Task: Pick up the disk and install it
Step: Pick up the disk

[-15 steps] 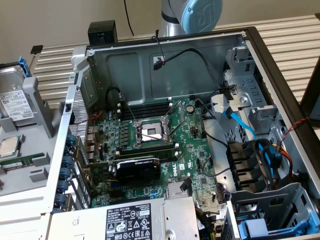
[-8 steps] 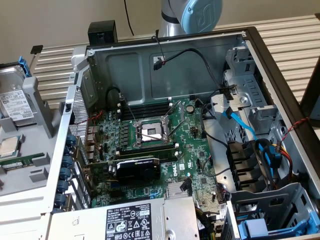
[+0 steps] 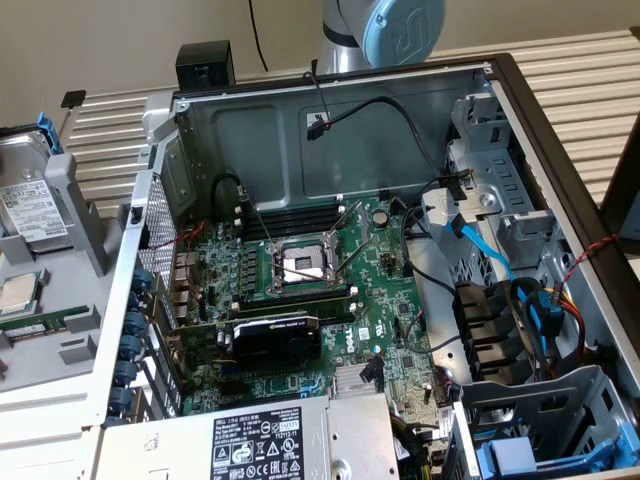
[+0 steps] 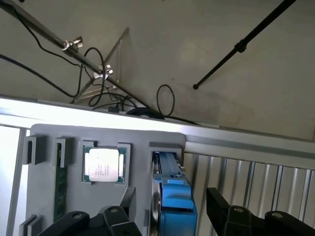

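The disk stands on edge in a grey holder at the exterior view's left, outside the computer case, its white label facing out and its blue carrier frame on top. In the wrist view I look along the disk's blue carrier. My gripper is open, with one black finger on each side of the disk. Small gaps separate both fingers from the carrier.
The holder also carries a square silver CPU chip and a green memory stick. The open computer case holds the motherboard, cables, a labelled power supply and drive bays with a blue carrier at the exterior view's lower right.
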You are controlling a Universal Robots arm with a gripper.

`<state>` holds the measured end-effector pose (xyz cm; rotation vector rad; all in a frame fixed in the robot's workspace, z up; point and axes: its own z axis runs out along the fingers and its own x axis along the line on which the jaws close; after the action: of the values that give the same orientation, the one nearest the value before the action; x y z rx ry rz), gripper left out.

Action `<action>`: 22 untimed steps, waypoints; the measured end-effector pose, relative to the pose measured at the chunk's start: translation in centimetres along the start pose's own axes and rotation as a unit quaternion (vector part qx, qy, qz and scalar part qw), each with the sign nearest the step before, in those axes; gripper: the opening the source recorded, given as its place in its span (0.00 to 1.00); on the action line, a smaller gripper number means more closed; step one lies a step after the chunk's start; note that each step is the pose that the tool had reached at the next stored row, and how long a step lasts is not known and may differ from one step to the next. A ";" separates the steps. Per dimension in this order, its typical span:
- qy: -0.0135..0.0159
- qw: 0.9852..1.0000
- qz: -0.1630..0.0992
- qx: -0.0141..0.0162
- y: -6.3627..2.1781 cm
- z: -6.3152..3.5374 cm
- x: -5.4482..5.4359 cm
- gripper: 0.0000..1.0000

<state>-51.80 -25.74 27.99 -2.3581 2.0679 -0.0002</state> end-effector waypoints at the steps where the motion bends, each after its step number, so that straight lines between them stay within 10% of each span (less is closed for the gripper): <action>1: 0.000 1.000 0.000 0.000 0.00 0.01 0.0 0.67; 19: 0.000 1.000 -0.004 0.000 0.00 0.14 0.0 0.56; 22: 0.000 1.000 -0.004 0.000 -0.01 0.14 0.0 0.38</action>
<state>-51.79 -25.73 27.85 -2.3673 2.0573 0.0000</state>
